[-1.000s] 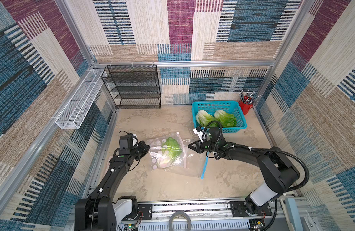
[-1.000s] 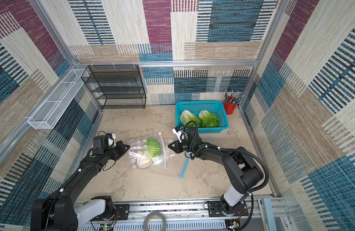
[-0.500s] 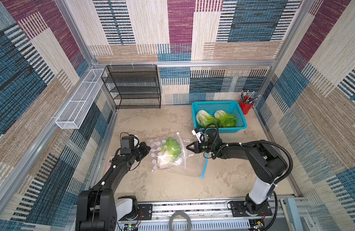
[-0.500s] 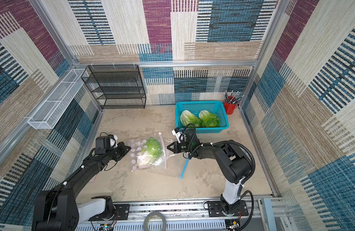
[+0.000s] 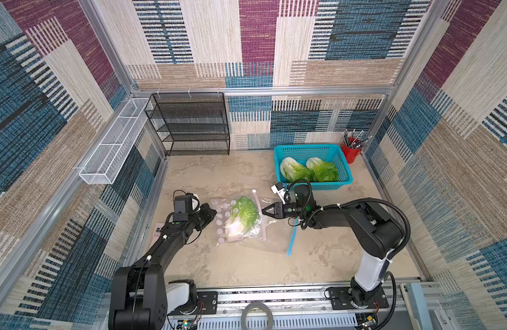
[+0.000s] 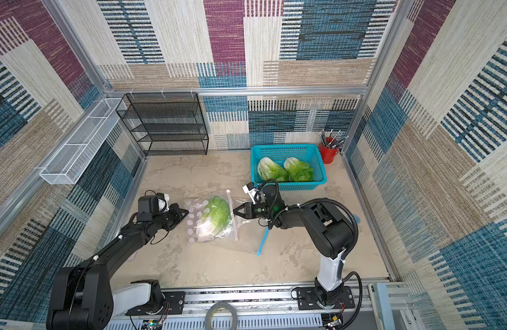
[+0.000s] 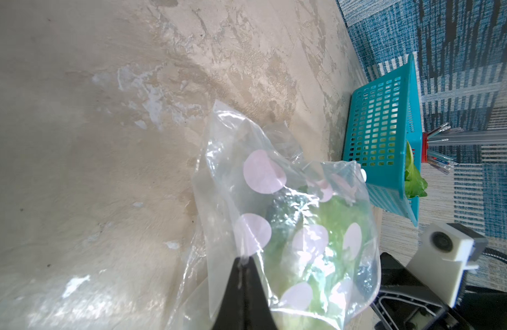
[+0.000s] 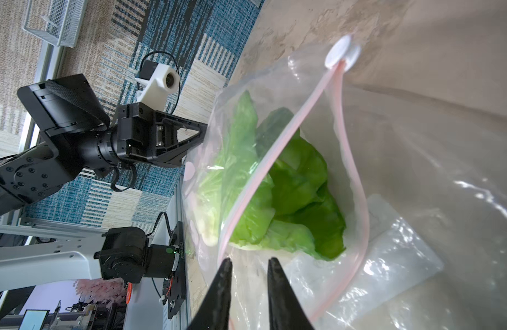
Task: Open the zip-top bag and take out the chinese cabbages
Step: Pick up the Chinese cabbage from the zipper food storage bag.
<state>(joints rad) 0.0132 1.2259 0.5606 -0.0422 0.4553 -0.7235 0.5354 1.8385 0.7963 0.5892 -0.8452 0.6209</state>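
- Over the last second the right hand [image 5: 263,211] has slid across the table [image 5: 218,177] up to the mouth of the zip-top bag [image 5: 228,225], and its jaws have parted a little. The left hand [image 5: 213,213] has barely shifted.
- The bag is clear plastic printed with pale pink dots. It has a pink zip strip [image 8: 366,225], and its mouth gapes open toward the right hand.
- One of the chinese cabbages [image 5: 245,213] lies inside the bag, with a white stalk base and crinkled bright green leaves, the leafy end toward the mouth.
- The other two heads lie side by side in a teal basket [image 5: 306,148] at the far right of the table.
- The left hand is closed, pinching the dotted bottom end of the bag.
- The right hand's fingers stand a narrow gap apart near the middle of the mouth, and one fingertip [image 8: 225,274] touches the pink strip. Whether any film lies between them cannot be told.
- The bagged cabbage lies between the two hands, just beyond the right fingertips.
- A second clear bag [image 5: 275,241] with a blue zip strip lies flat beneath the right hand.
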